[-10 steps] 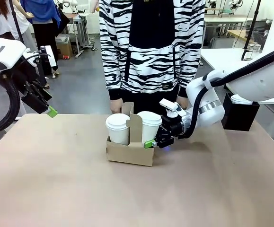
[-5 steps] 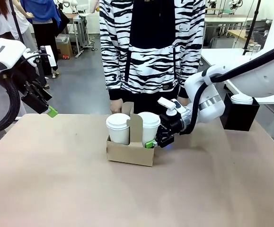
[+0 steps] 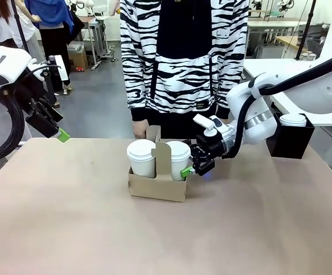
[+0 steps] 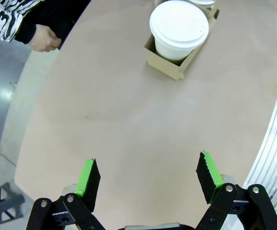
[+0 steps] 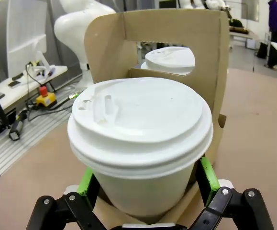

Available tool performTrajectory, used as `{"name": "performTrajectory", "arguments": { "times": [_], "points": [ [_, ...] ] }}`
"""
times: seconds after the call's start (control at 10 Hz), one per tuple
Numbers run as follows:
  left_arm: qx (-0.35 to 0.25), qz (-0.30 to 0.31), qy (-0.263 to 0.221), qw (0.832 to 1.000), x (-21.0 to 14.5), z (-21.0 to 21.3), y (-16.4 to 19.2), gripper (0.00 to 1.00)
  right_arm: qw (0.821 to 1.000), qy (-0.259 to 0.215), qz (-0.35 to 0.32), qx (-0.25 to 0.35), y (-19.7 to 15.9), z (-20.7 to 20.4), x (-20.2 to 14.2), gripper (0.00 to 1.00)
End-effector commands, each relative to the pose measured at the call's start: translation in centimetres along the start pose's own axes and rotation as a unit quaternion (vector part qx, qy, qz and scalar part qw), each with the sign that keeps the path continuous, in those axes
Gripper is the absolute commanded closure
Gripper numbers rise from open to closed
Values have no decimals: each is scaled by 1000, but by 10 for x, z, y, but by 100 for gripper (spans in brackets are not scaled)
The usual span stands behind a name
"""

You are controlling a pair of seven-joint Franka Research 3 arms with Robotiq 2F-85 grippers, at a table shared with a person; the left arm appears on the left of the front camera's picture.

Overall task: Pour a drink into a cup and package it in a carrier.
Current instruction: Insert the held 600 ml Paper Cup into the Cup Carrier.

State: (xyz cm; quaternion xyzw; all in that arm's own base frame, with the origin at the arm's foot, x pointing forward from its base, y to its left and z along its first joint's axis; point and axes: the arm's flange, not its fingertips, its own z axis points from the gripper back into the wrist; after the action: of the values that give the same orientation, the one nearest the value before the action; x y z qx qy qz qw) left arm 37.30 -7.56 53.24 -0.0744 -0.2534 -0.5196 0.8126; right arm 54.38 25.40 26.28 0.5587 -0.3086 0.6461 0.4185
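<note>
Carrier: you have a low brown cardboard cup carrier [image 3: 157, 186] with an upright handle tab standing on the tan table [image 3: 68, 229], directly in front of the person in the zebra-striped top [image 3: 183, 57].
Cups: you can see two tall white paper cups with white lids seated in the carrier, one [image 3: 141, 157] on the robot's left of the handle tab, the other [image 3: 179, 159] on its right.
Drink: the lids cover both cups, so you cannot tell what is inside.
Right gripper: your right gripper [image 3: 191, 170] sits just beside the carrier's right end, at the right-hand cup. From its wrist camera the green pads [image 5: 208, 173] stand on either side of that cup's wall [image 5: 143, 158], spread apart, not squeezing it.
Left gripper: your left gripper [image 4: 148, 175] hangs well away from the carrier, near the table's left far corner, jaws wide apart and empty.
Person's hand: one hand [image 4: 45, 38] rests at the table edge behind the carrier.
</note>
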Motion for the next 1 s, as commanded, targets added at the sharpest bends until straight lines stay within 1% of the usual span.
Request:
{"name": "performTrajectory", "arguments": {
  "times": [0.0,0.3,0.4,0.5,0.6,0.7,0.8,0.9],
  "points": [
    [-1,3,7,1000,2,3,1,0,1000,26,-10,-11,14,18,8,0],
    [-1,3,7,1000,2,3,1,0,998,45,-22,-48,33,60,17,0],
    [-1,3,7,1000,2,3,1,0,995,53,-26,-82,46,84,26,0],
    [-1,3,7,1000,2,3,1,0,986,69,-62,-135,64,112,36,0],
    [-1,3,7,1000,2,3,1,0,968,74,-140,-196,88,142,47,0],
    [-1,3,7,1000,2,3,1,0,945,94,-200,-241,110,160,55,0],
    [-1,3,7,1000,2,3,1,0,926,116,-227,-279,130,171,64,0],
    [-1,3,7,1000,2,3,1,0,901,137,-255,-325,158,181,75,0]
  ]
}}
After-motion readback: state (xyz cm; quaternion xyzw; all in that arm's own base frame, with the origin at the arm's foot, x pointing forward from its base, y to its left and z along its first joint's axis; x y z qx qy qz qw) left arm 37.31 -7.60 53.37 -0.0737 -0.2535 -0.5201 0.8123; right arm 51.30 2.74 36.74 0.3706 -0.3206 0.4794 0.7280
